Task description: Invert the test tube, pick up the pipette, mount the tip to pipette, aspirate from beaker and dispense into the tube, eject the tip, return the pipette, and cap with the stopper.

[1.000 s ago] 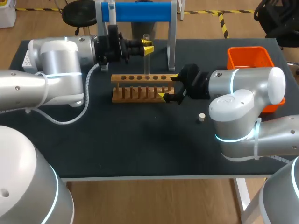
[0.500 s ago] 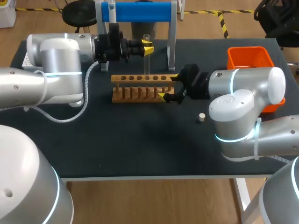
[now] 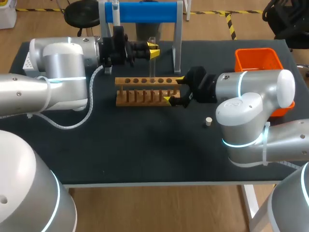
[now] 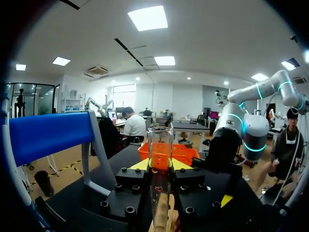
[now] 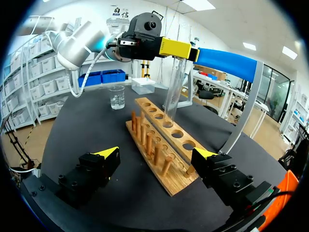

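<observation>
Above the wooden rack [image 3: 147, 90], the left gripper [image 3: 153, 50] clamps the upright test tube [image 3: 151, 65]; the right gripper [image 3: 173, 90] stands open, fingers flanking the rack's end.

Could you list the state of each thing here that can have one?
Clear glass test tube: upright, mouth up, uncapped.
Left gripper: shut on the test tube.
Right gripper: open, wooden rack end between its fingers.
Small cream stopper: loose on the black table.
Clear glass beaker: upright, holding clear liquid.
</observation>
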You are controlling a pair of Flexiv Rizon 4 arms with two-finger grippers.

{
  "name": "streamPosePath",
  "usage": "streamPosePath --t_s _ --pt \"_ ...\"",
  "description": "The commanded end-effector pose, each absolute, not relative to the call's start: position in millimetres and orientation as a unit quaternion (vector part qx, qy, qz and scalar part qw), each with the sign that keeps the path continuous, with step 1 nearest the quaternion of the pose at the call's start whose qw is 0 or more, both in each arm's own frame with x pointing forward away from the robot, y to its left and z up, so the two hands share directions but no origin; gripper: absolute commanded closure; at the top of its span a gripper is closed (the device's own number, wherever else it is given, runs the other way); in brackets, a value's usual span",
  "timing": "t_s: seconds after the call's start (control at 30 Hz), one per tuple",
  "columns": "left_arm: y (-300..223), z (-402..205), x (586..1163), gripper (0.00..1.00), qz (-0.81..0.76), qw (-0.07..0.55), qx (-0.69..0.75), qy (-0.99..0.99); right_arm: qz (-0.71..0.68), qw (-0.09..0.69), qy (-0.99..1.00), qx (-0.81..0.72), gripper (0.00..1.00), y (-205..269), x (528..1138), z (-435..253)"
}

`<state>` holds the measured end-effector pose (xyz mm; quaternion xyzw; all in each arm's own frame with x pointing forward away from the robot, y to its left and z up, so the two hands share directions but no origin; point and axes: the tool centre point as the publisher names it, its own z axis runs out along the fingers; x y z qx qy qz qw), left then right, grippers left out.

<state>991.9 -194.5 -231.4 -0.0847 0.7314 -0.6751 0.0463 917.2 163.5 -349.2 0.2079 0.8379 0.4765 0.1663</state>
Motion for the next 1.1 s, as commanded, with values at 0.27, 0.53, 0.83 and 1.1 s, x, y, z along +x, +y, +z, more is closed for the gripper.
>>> streamPosePath --t_s 0.27,0.53,0.83,1.1 --pt "-196.5 -237.2 991.8 1.0 -0.679 0.055 -0.074 0.728 0.475 0.165 0.839 0.208 0.0 163.0 917.3 -348.5" --pt "-194.6 -241.9 990.4 1.0 -0.681 0.063 -0.071 0.726 0.475 0.165 0.839 0.208 0.0 163.0 917.3 -348.5" --pt "-193.4 -246.2 990.7 1.0 -0.684 0.065 -0.072 0.723 0.475 0.165 0.839 0.208 0.0 163.0 917.3 -348.5" --pt "-193.5 -249.7 992.6 1.0 -0.686 0.063 -0.072 0.721 0.475 0.165 0.839 0.208 0.0 163.0 917.3 -348.5"
